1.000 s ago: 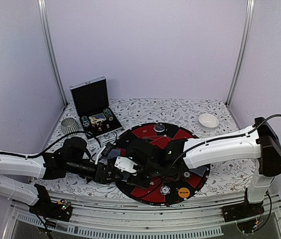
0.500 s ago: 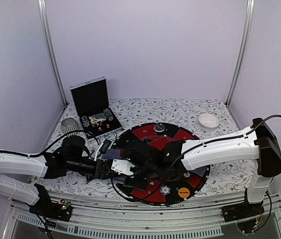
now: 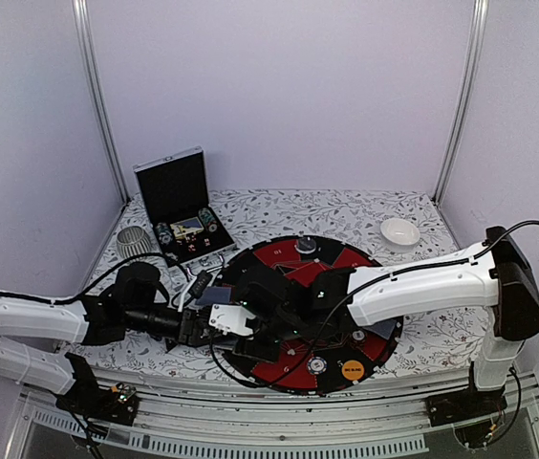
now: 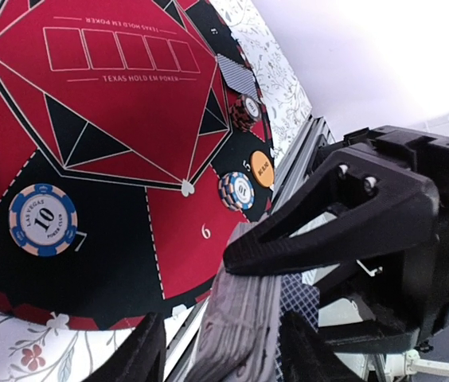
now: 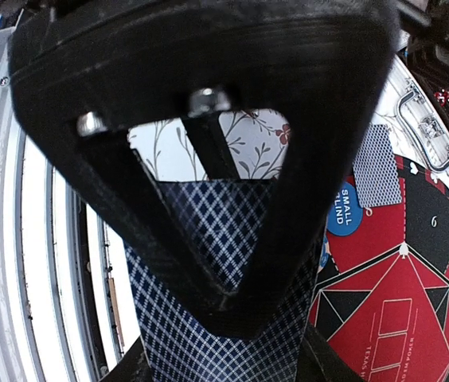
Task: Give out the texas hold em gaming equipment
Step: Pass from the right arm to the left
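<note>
- The left jaws are closing on the deck of grey-blue-backed cards (image 4: 236, 322) over the near-left edge of the red-and-black mat (image 4: 113, 103).
- The right jaws straddle the same deck; I cannot tell if they grip.

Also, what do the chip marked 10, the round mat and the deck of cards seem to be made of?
Chip marked 10: probably plastic or clay composite, striped rim, printed inlay. Round mat: thin, matte, printed, perhaps felt or rubber. Deck of cards: coated paper or plastic, thin stacked edges.
</note>
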`<state>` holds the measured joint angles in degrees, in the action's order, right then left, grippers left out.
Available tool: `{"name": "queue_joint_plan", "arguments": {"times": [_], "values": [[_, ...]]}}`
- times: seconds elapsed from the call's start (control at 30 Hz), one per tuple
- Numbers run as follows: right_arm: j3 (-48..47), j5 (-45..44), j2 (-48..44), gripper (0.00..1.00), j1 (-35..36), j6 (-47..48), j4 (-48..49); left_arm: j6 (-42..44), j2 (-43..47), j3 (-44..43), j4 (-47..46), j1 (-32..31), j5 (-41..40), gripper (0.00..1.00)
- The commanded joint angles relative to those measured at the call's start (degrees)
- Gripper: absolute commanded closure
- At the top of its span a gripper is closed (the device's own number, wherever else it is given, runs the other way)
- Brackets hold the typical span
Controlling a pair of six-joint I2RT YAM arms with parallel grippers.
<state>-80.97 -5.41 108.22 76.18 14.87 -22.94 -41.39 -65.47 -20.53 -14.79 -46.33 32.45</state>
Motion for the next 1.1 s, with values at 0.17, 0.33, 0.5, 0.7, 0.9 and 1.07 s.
{"name": "queue_joint_plan", "arguments": {"times": [0.17, 0.33, 0.5, 0.7, 0.9, 1.07], "values": [[-3.35, -3.30, 1.49, 0.73, 0.37, 2.32, 1.32, -2.34, 1.00, 3.06, -3.38, 0.46, 2.50, 0.58], [-4.53, -5.47, 2.05, 0.75, 0.37, 3.29, 1.34, -3.22, 1.43, 3.99, -5.16, 0.42, 3.91, 0.76], [-5.57, -6.52, 2.42, 0.76, 0.37, 4.10, 1.38, -3.72, 3.33, 4.47, -5.83, 0.42, 4.80, 1.00], [-4.94, -7.29, 1.01, 0.34, 0.39, 2.86, 1.74, -2.78, 9.14, 5.12, -3.53, 0.41, 0.95, 1.00], [1.77, 2.25, -9.30, 0.01, -0.11, -3.45, 9.36, 2.08, 17.18, 3.16, 1.86, 0.41, -3.88, 1.00], [15.51, 23.81, -22.02, 0.01, -5.98, -16.57, 28.15, 5.74, 20.99, 0.86, 4.33, 0.37, -3.08, 1.00]]}}
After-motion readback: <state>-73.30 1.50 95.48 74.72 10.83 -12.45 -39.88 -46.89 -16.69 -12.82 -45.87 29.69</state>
